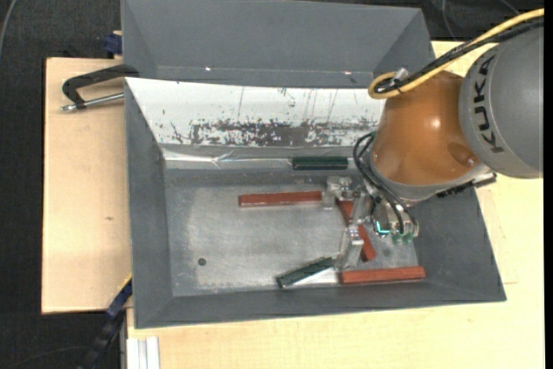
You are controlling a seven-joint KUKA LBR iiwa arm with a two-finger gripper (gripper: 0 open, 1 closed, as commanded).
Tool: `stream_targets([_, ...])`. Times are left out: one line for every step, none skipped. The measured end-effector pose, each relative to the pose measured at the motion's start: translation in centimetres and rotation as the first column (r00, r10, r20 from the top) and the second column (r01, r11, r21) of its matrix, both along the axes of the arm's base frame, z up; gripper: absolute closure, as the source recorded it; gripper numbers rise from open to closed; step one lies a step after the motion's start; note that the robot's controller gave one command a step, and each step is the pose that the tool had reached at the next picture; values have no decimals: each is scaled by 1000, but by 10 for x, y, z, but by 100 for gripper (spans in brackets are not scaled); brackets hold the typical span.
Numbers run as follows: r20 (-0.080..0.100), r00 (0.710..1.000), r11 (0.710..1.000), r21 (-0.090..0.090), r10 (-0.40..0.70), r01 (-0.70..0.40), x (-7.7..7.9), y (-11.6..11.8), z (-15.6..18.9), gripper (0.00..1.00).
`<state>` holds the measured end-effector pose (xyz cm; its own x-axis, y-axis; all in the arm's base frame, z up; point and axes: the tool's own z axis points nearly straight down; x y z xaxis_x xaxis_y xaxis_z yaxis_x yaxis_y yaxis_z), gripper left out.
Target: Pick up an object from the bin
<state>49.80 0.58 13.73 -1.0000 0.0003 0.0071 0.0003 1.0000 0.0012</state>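
Lying aslant near the right front corner of the bin (216,229), a thin red stick (368,250) is partly covered by the gripper (354,236), which is set low directly over it. Whether the gripper is spread, pressed together or pinching the stick cannot be told. Close by, a red bar (383,275) is seen along the near wall, with a dark green bar (307,274) at its left end; a longer red-brown bar (281,200) lies mid-floor. The grasp is judged to be in hand. Next, a firm closure and a straight lift clear of the neighbours are called for.
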Motion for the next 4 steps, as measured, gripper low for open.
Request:
stream_targets([6,991,991,0,134,-134,1,70,-66,0])
stream_targets([22,986,986,-1,166,-166,87,75,-34,0])
stream_targets([14,997,997,0,78,-78,90,50,-36,0])
stream_targets([7,995,995,1,-96,96,85,73,-67,0])
